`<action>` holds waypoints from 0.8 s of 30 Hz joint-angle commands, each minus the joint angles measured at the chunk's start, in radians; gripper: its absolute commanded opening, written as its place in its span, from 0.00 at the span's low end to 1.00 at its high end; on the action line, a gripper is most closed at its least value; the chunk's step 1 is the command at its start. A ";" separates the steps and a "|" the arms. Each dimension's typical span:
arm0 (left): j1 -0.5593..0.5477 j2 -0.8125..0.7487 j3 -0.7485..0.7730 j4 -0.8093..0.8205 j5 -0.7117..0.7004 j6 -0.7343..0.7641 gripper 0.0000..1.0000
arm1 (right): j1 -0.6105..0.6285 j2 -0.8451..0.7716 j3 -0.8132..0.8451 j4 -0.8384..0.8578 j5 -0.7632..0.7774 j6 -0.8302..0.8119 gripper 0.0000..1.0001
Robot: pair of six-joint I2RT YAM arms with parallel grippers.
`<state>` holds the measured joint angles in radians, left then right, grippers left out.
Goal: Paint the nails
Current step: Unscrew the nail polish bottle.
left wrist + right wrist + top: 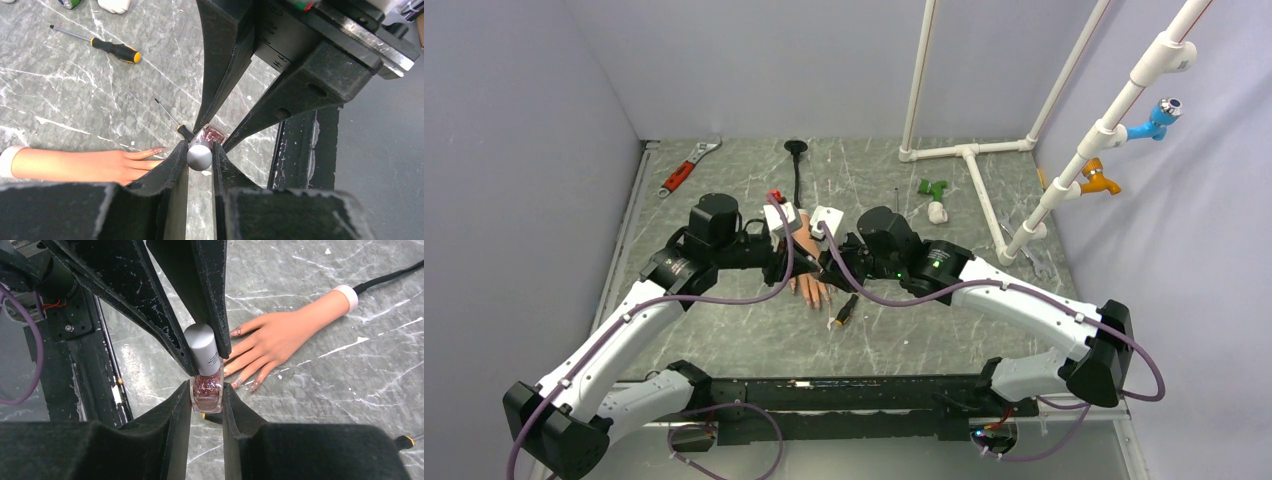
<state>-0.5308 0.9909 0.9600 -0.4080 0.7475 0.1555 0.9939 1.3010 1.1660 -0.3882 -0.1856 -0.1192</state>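
Note:
A peach mannequin hand [285,335] lies flat on the table, fingers pointing at the arms' bases, and its nails [235,384] look pale with pinkish speckles. High above the fingertips, my right gripper [206,394] is shut on the glass body of a small polish bottle [206,389] filled with pink glitter. My left gripper [200,151] is shut on the bottle's grey cap [199,156], and the cap sits on the bottle. In the top view both grippers [811,260] meet over the hand [810,287]. One nail [159,149] shows in the left wrist view.
A small yellow-and-black screwdriver [844,312] lies right beside the fingertips, and another [115,50] lies farther off. A red-handled wrench [686,168] is at the back left. A white pipe frame [969,150] stands at the back right, with green and white pieces [935,198] near it.

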 commanded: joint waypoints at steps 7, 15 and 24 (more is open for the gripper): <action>-0.006 -0.037 0.009 0.081 -0.005 -0.085 0.00 | 0.001 -0.038 -0.002 0.118 0.053 0.028 0.00; -0.005 -0.053 0.018 0.059 -0.043 -0.070 0.00 | 0.000 -0.048 -0.023 0.122 0.070 0.024 0.00; 0.007 -0.070 0.017 0.078 -0.033 -0.092 0.00 | 0.000 -0.058 -0.044 0.125 0.086 0.020 0.00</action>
<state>-0.5293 0.9463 0.9596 -0.3691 0.6907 0.0868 0.9951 1.2770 1.1210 -0.3199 -0.1375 -0.1032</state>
